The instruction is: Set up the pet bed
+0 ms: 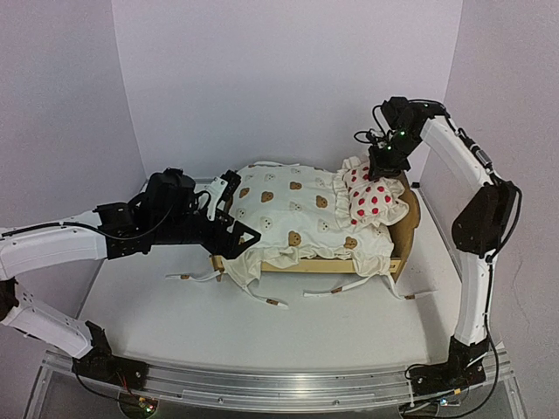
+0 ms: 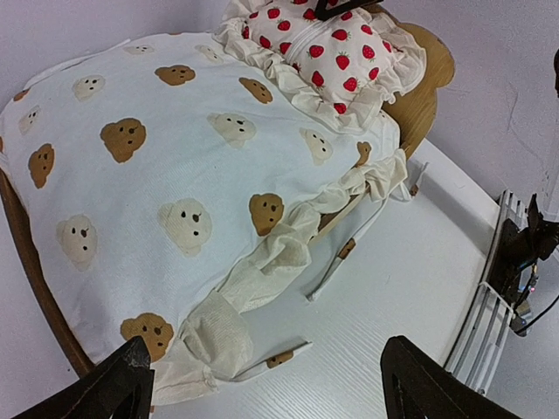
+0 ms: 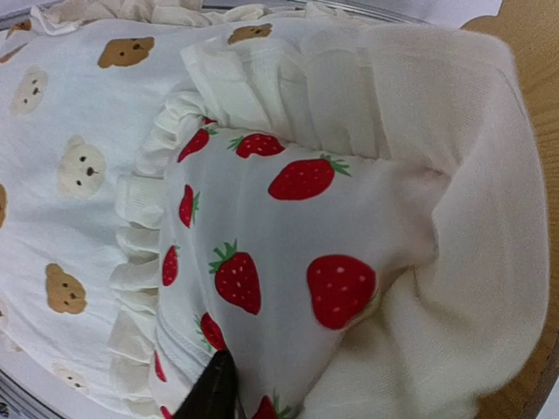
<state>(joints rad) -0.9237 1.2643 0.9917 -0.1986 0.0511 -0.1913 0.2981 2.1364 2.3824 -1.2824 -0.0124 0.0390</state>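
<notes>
Top external view: you are seeing the pet bed (image 1: 301, 264) sitting on the bench (image 1: 262, 336) between your two arms. Its foot end is lying just beside your left hand (image 1: 238, 214), whose fingers are standing wide apart. Your right hand (image 1: 383, 164) is hanging over the strawberry pillow (image 1: 371, 199) at the head end; its fingers are only slightly apart.

Left wrist view: a light plywood rail (image 2: 35, 271) is peeking from under the bear-print cushion (image 2: 175, 157), and the eared headboard (image 2: 428, 87) is rising behind the pillow.

Right wrist view: one dark finger (image 3: 214, 393) is showing against the pillow, with wood curving along the right edge.
</notes>
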